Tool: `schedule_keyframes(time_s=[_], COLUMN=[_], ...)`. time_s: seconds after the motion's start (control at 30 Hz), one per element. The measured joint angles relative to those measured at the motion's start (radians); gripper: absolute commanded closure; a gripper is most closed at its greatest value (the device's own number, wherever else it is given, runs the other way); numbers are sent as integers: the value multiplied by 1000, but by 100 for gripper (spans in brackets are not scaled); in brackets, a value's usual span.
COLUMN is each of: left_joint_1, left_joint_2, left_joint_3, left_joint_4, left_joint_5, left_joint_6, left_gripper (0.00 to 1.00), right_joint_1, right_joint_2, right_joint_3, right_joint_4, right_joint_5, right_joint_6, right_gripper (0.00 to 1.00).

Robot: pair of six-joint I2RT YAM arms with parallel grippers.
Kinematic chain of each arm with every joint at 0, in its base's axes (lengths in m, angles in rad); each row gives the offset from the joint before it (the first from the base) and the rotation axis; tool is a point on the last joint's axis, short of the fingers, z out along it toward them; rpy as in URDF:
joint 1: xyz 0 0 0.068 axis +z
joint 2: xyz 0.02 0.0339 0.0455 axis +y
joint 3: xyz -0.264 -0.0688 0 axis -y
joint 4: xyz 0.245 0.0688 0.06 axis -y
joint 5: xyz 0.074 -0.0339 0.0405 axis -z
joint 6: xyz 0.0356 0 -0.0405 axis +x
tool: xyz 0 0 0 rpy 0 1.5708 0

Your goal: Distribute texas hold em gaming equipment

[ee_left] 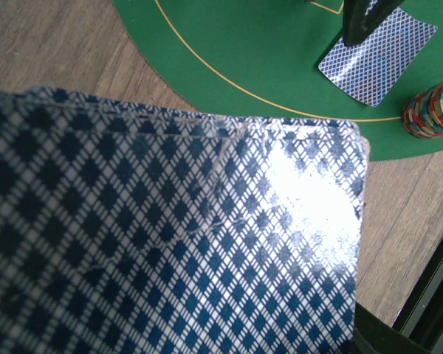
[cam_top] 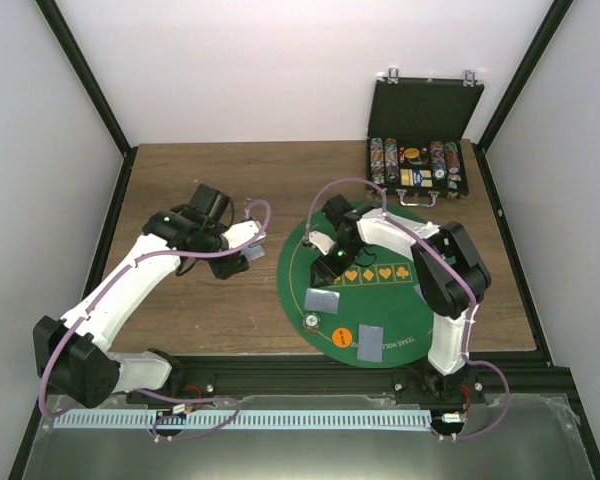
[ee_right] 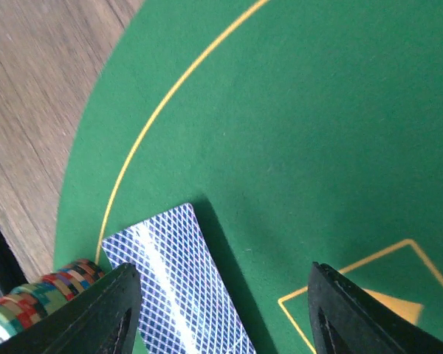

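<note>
Dealt: cards (cam_top: 321,301), chip stack (cam_top: 310,322) and orange disc (cam_top: 341,336) lay on mat (cam_top: 390,305), lower centre.
Remaining: deck (ee_left: 177,236) clamped in left gripper (cam_top: 248,255); likely more dealing.
Right gripper (ee_right: 223,273): spread wide, empty.

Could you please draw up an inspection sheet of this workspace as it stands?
Surface: wooden table, with a round green felt mat on its right half.
Job's things: three face-down cards on the mat, an orange disc and a small chip stack; deck of cards at the left end effector.
Clutter: open black chip case at the far right.
End effectors: left end effector shut on the deck, fingers hidden; right end effector open over the mat, beside a card.
Cables: purple cables loop along both arms.
Surroundings: white walls, black frame.
</note>
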Motion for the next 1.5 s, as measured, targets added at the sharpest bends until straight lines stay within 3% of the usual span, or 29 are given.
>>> schedule_keyframes(time_s=[0.1,0.4,0.8,1.03,1.3,1.5], left_joint_1=[0,0,0,0,0,0], left_joint_2=[0,0,0,0,0,0], left_joint_3=[0,0,0,0,0,0], left_joint_4=[0,0,1,1,1,2], left_joint_5=[3,10,10,10,9,9], left_joint_6=[0,0,1,1,1,1], left_gripper=[48,48,48,48,48,48], right_joint_1=[16,66,69,69,72,35], right_joint_2=[34,57,60,48,-16,-238], right_joint_3=[2,1,-13,-37,-46,-105], right_joint_4=[-22,-53,-39,-15,-16,17], right_joint_5=[17,16,58,63,95,153], right_joint_6=[-37,-80,-52,-36,37,212], right_gripper=[41,68,81,99,99,99])
